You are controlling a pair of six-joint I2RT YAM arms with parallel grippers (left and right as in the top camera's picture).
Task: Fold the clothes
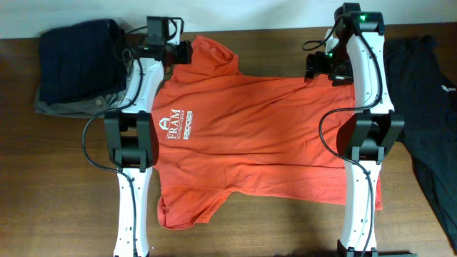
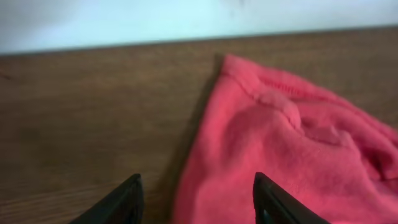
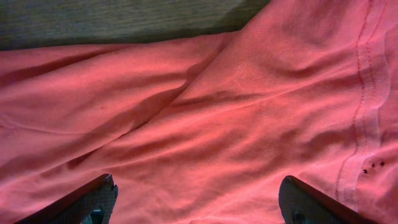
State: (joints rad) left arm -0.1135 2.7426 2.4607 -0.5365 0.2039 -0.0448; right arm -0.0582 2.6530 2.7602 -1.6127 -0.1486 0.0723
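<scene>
The orange-red T-shirt point(image 1: 250, 135) lies spread flat on the wooden table, white chest lettering point(image 1: 175, 125) facing up, neck to the left. My left gripper point(image 1: 182, 51) is open over the far left sleeve; in the left wrist view its fingers point(image 2: 196, 193) straddle the sleeve's edge point(image 2: 273, 149). My right gripper point(image 1: 319, 66) is open over the shirt's far right hem; in the right wrist view its fingers point(image 3: 196, 196) are spread wide above the wrinkled cloth point(image 3: 205, 124), with the stitched hem point(image 3: 367, 118) to the right. Neither holds anything.
Folded navy and grey garments point(image 1: 75, 68) sit at the far left corner. A black garment with a small white logo point(image 1: 428, 121) lies at the right edge. A pale wall point(image 2: 186, 18) runs behind the table's far edge.
</scene>
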